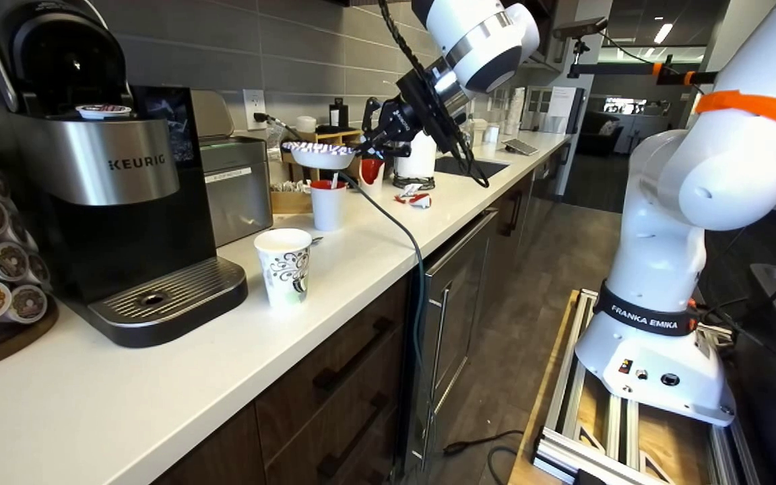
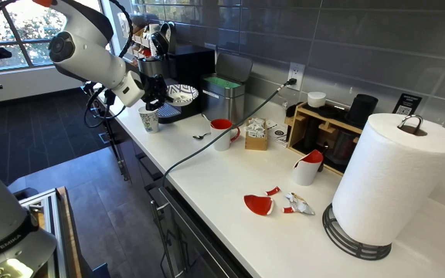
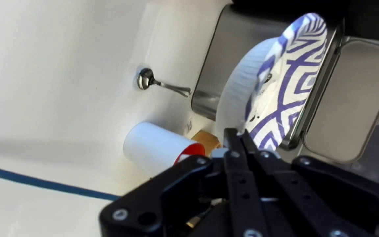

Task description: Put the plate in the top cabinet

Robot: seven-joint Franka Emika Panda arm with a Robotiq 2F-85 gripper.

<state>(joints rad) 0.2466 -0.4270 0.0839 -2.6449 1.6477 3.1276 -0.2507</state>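
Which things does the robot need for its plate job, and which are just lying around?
For the job:
patterned plate
gripper, pinching its edge
maybe the overhead cabinet, partly in view

Just around:
paper cup
spoon
red-lined mug
broken mug
red shard
coffee machine

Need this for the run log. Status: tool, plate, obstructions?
Tool shut on plate. Held above counter, not yet stowed. Cable spans counter, possible snag.
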